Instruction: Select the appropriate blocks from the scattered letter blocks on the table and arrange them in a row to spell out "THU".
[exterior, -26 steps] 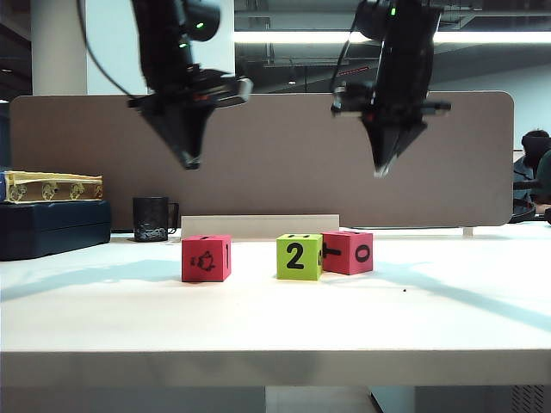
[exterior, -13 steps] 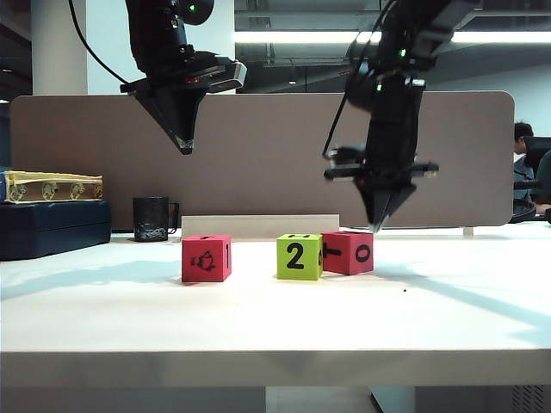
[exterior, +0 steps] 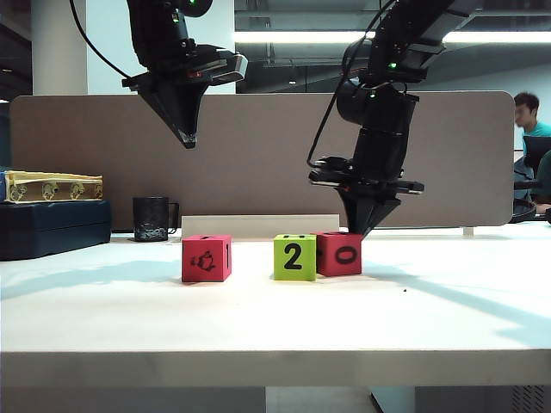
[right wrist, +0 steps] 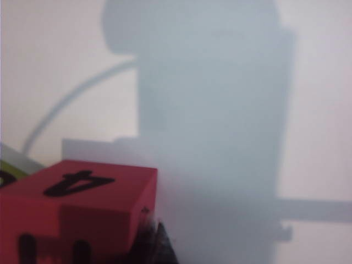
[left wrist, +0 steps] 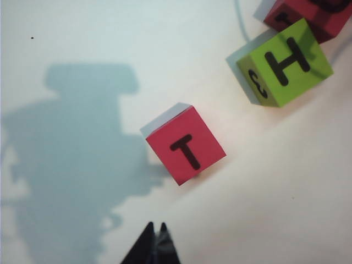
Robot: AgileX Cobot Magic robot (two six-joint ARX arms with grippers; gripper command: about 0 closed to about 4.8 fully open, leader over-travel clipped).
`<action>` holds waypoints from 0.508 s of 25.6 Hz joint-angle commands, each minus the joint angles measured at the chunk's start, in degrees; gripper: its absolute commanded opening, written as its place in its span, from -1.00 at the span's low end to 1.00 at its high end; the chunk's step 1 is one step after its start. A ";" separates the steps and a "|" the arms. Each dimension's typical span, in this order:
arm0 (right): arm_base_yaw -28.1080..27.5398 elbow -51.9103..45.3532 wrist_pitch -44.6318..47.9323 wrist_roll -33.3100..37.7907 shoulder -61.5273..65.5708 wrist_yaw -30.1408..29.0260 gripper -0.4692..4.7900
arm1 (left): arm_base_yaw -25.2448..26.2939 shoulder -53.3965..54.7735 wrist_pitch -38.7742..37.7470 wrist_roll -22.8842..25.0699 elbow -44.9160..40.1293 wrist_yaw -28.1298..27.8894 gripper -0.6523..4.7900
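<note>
I see left gripper [exterior: 188, 142] pressed together, high above T block [exterior: 207, 258]; right gripper [exterior: 359, 231] pressed together, tip beside red block [exterior: 339, 254] touching green block [exterior: 294, 257]; table [exterior: 275, 318].

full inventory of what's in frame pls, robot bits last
letter blocks: 3. Pinkish-red one apart on the left, T on top; lime-green one in the middle, 2 facing front, H on top; pinkish-red one against its right side.
table: 1, white, carries the blocks.
mug: 1, black, back left.
dark case: 1, far left, with a yellowish box on top.
partition: 1, grey-brown, behind the table.
white slab: 1, at the partition's foot.
person: 1, far right background.
left gripper: black, fingers shut, high above the left block.
right gripper: black, fingers shut, down beside the right red block.
</note>
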 commanded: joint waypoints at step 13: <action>3.02 0.17 -2.54 0.26 -0.39 0.04 -0.83 | 0.46 -0.33 0.61 0.28 0.22 0.17 -0.78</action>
